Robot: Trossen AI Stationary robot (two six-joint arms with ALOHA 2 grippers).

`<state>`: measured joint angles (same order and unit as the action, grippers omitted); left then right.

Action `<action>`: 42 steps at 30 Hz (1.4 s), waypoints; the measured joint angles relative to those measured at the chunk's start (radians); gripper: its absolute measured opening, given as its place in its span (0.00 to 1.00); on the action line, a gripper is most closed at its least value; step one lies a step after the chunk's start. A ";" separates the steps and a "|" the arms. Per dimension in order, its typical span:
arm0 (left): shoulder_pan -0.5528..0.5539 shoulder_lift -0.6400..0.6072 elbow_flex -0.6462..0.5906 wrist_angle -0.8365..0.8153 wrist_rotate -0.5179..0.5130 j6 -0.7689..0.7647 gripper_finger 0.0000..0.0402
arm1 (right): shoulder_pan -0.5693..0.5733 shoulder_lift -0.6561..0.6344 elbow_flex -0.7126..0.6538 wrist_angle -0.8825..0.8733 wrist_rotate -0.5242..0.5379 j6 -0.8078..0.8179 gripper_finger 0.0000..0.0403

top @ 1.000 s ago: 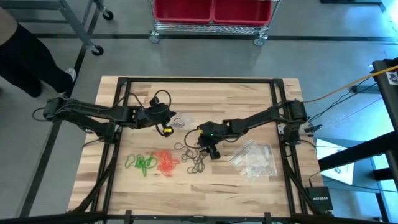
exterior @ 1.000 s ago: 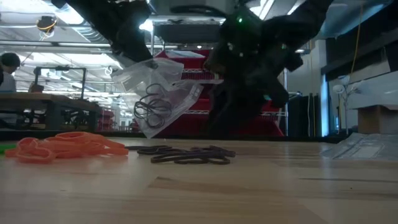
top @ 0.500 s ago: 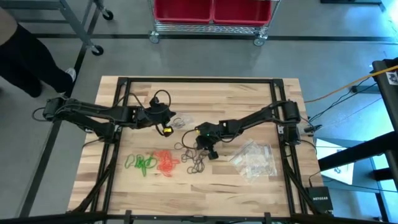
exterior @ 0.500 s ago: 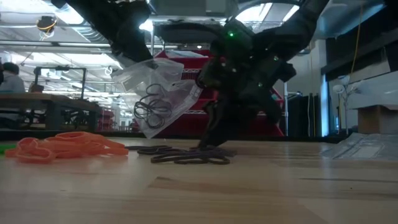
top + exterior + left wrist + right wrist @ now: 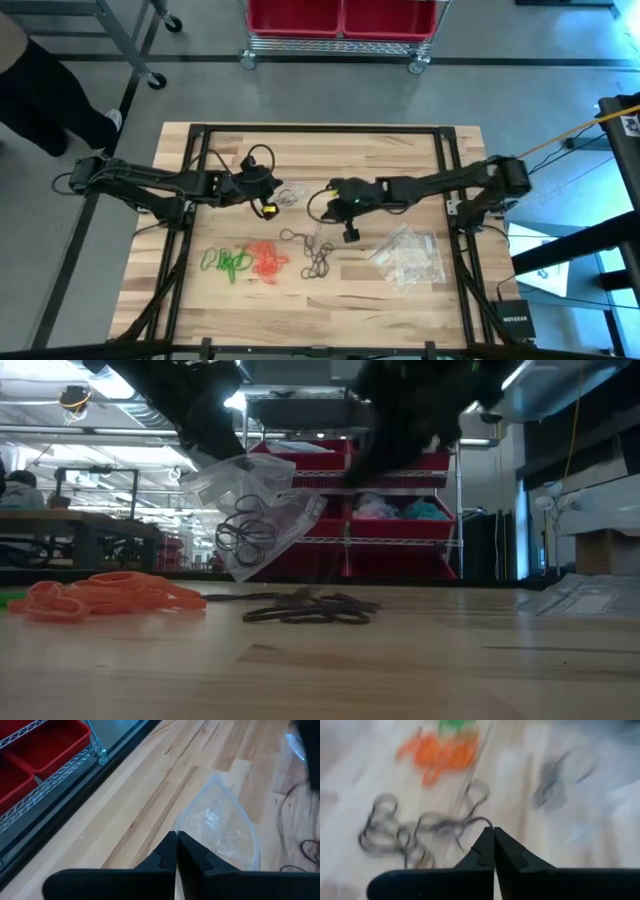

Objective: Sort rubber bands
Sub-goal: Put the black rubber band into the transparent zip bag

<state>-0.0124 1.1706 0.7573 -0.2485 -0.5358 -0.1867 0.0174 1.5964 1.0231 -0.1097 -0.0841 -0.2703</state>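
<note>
Right gripper [image 5: 494, 831]: raised above the table [image 5: 420, 300], fingers pressed together on a black rubber band [image 5: 470, 822] that trails from their tips down toward the black heap [image 5: 316, 255] lying below and just in front of it. Beyond that heap, farther from this claw, lie the orange bands [image 5: 266, 260] and then the green bands [image 5: 228, 262]. A pile of clear bags [image 5: 408, 256] lies on the table at its other side, nearer the right arm's base.

Left gripper [image 5: 176, 842]: fingers closed, pinching the edge of a clear plastic bag [image 5: 255, 515] that hangs off the table beneath it, with several black bands [image 5: 243, 530] inside. The two claws are near each other, apart.
</note>
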 joint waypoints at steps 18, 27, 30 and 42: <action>0.000 0.000 0.000 0.005 0.000 0.000 0.00 | -0.018 -0.067 0.336 -0.042 0.197 0.003 0.00; -0.002 0.000 0.000 0.010 0.035 0.007 0.00 | -0.059 -0.020 0.339 0.054 0.197 0.032 0.00; -0.001 0.000 0.000 0.013 0.035 0.006 0.00 | -0.056 0.003 0.339 0.114 0.170 0.041 0.00; -0.003 0.000 0.000 0.048 0.035 0.011 0.00 | -0.066 0.065 0.339 0.170 0.162 0.057 0.00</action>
<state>-0.0151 1.1706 0.7573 -0.2008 -0.5008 -0.1754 -0.0483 1.6612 1.3624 0.0607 0.0776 -0.2135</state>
